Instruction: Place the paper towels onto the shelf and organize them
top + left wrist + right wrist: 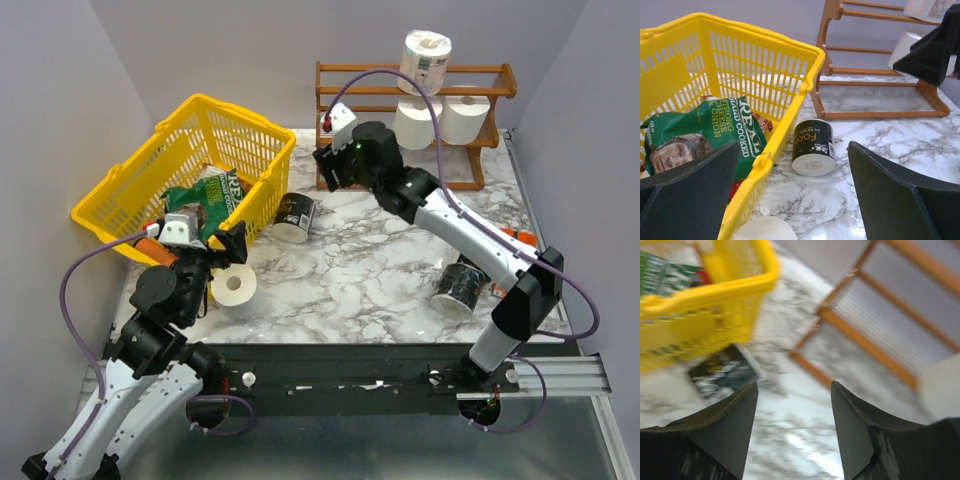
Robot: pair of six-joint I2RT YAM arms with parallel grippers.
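On the shelf (pixel 490 72) sit three paper towels (pixel 427 58) (one up top, two below); a fourth roll (pixel 236 290) stands by the yellow basket (pixel 130 190). Right gripper (pixel 794 387), arm stretched to the shelf's left end, and left gripper (pixel 232 243), arm folded low beside that roll, both stand open and empty.

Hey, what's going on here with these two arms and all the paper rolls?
The robot is stocking the wooden shelf with paper towels. Three rolls already sit on it, and a fourth roll stands on the table beside the yellow basket. The left pincer hangs open and empty next to that roll. The right pincer, also open and empty, is out near the shelf's left end.
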